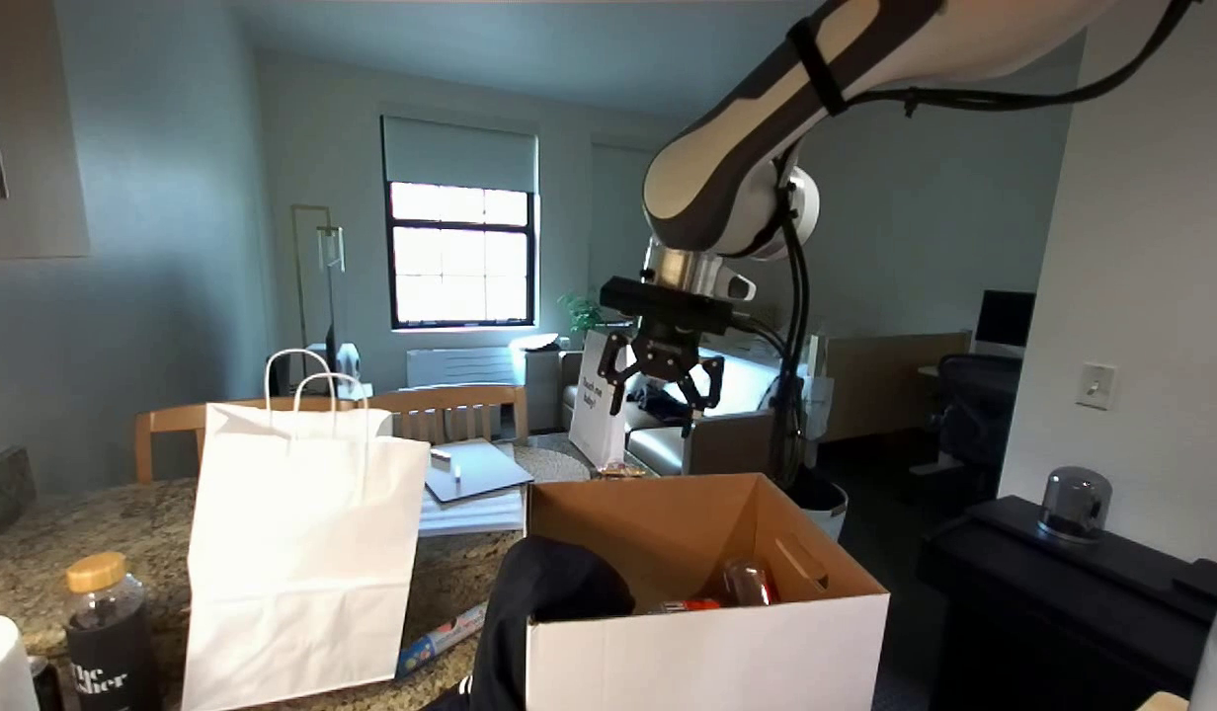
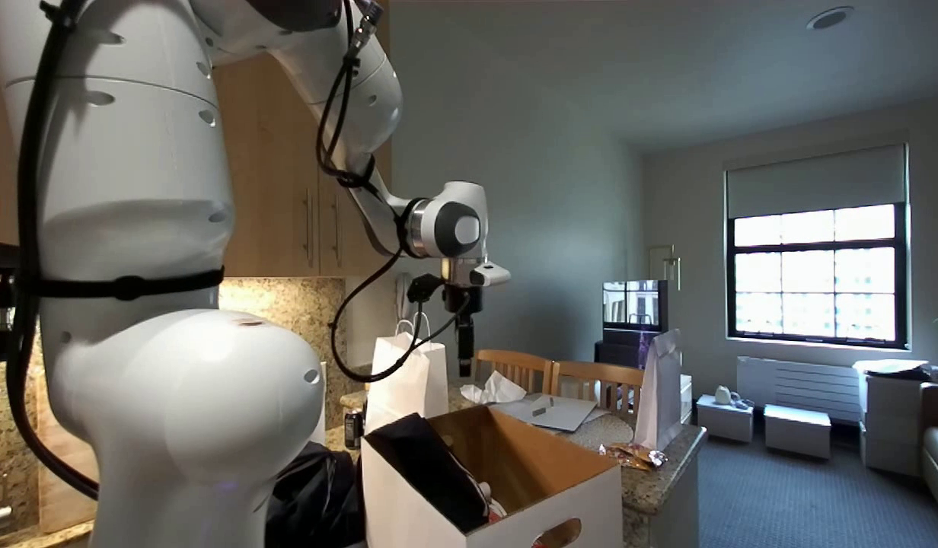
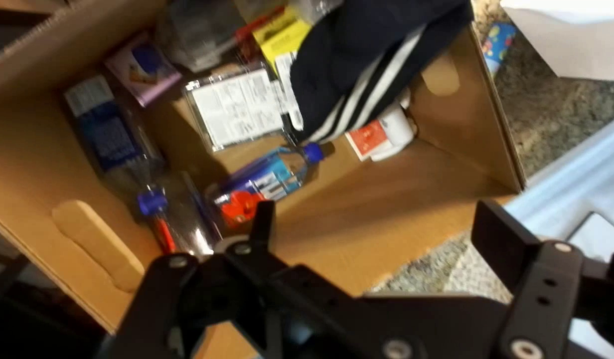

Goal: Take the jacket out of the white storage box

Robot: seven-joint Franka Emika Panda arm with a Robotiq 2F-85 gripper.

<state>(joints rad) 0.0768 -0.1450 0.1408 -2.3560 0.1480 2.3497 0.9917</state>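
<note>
Over one edge of the white box (image 1: 707, 667), nr a corner, the black jacket (image 1: 554, 592) is draped, part in, part out. Bottles (image 3: 264, 182) & a pink pack (image 3: 142, 70) also lie inside. End effector (image 1: 653, 415) hangs above box, jaws spread wide. Paper bag (image 1: 302, 553) stands on counter (image 1: 85, 518) nr the box; 2nd bag (image 2: 658, 396) stands nr a counter corner w/ shiny wrapper (image 2: 636, 457) just beside.

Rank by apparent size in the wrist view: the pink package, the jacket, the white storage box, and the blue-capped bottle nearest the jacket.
Largest to smallest:
1. White storage box, running past the frame
2. Jacket, cut off by the top edge
3. Blue-capped bottle
4. Pink package
</note>
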